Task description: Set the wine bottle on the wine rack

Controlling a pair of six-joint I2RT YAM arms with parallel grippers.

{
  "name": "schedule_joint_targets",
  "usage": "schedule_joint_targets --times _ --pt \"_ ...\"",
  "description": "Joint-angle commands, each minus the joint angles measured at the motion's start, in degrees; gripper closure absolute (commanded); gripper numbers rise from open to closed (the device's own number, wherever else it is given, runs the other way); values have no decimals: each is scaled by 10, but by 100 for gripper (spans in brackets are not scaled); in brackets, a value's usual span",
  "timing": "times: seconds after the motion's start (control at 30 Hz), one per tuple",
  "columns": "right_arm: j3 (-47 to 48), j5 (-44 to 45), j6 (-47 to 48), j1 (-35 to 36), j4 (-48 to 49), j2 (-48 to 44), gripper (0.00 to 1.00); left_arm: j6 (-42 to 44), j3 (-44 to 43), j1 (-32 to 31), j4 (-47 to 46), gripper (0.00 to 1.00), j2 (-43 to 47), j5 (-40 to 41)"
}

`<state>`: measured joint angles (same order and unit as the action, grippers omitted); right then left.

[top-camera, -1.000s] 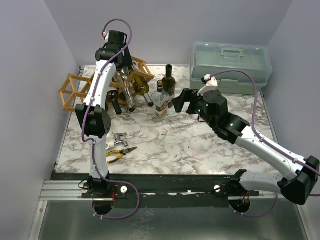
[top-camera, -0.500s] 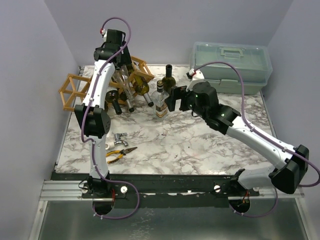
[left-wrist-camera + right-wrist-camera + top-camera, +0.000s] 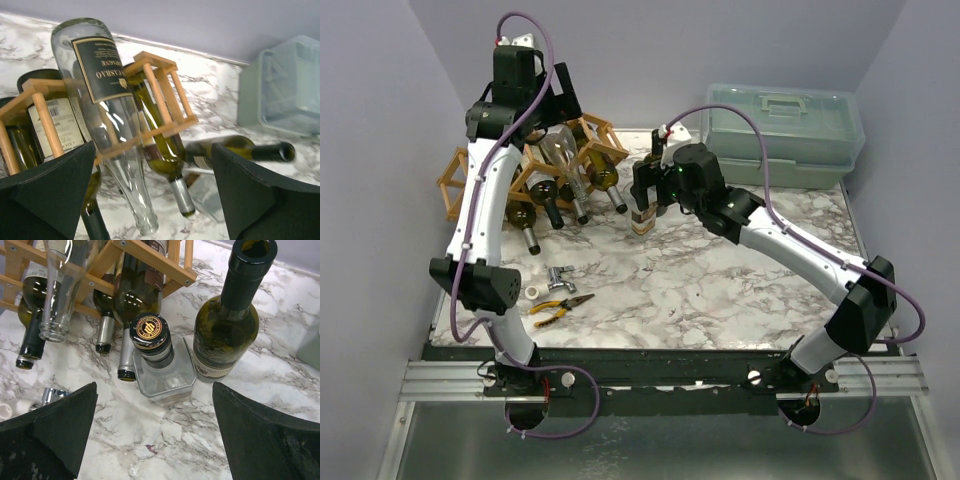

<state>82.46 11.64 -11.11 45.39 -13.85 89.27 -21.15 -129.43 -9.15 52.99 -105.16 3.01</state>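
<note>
Wine rack [image 3: 150, 57] holds several bottles slotted neck-down, and we see left pincer [image 3: 154, 150] open and empty above it, right pincer [image 3: 155, 387] open over upright square clear bottle [image 3: 162, 372] and green wine bottle [image 3: 227, 335] on marble surface [image 3: 165, 440], likely aligning for a neck grab.

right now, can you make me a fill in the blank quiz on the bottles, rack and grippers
1. The clear square bottle stands ____ beside the dark green bottle.
2. The left gripper and the right gripper both have jaws that are ____.
3. In the wine rack, the clear labelled bottle lies with its neck pointing ____.
4. The pliers have ____ handles.
Missing words: upright; open; down; yellow.
</note>
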Motion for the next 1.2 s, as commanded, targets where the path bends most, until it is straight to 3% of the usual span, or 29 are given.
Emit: schedule_joint_targets --times 0.0,0.3,0.43,0.6,0.8,1.17 --pt "3 0 31 3 57 22 0 -7 79 -1 -8 1 78 -111" --pt "-38 13 15 3 160 51 7 -74 313 -2 -95 1 266 -175" --pt "-52 19 18 3 202 68 13 -65 367 -2 -101 1 322 -185" --pt "-71 33 37 3 234 80 16 -63 409 0 -101 1 376 -188" --pt "-105 36 67 3 291 83 27 -74 430 2 -100 1 397 -190" --pt "-137 46 88 3 354 80 47 -95 458 1 -116 1 397 -300"
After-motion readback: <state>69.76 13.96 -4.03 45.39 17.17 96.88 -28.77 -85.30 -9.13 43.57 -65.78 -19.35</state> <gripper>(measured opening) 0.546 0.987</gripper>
